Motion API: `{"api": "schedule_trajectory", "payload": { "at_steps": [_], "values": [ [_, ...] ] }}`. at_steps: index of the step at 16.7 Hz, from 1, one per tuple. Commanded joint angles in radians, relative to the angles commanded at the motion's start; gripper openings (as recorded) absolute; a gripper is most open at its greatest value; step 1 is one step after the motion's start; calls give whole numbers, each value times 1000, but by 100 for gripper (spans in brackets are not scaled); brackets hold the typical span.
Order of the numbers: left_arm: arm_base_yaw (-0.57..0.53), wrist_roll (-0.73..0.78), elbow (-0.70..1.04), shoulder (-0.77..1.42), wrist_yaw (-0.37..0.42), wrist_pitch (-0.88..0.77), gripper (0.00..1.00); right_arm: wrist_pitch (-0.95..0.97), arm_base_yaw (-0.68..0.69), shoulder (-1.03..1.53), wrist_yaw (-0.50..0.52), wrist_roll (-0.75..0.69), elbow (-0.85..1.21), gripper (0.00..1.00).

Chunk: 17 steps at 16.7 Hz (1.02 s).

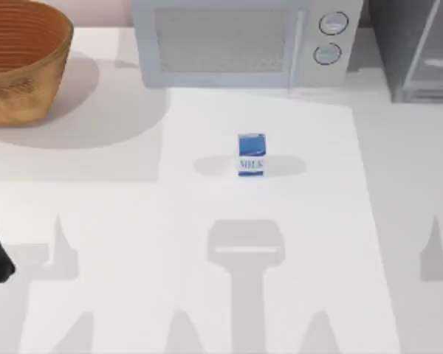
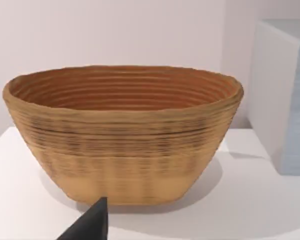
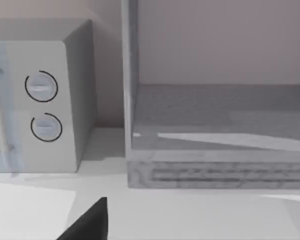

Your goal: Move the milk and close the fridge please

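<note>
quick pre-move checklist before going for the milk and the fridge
1. Milk upright, standing free on the table: ok.
2. Room around the milk for a pincer: ok, microwave and basket stand well back.
3. Fridge open, inside free for the carton: ok, the compartment seen from the right wrist looks bare.
4. Fridge door position for closing: cannot tell.
5. Left pincer faces the basket, not the milk: not ok for a grasp yet.
6. Right pincer faces the fridge; whether it is open: cannot tell.
</note>
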Motion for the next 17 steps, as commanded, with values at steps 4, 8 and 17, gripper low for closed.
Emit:
{"api": "schedule_trajectory", "payload": {
  "at_steps": [4,8,17],
  "values": [
    [0,0,0,0,0,0,100,24,31,26,11,0,0,100],
    [0,0,0,0,0,0,100,169,203,174,146,3,4,100],
    [0,0,0,0,0,0,100,557,690,587,779,11,17,100]
  ]
}}
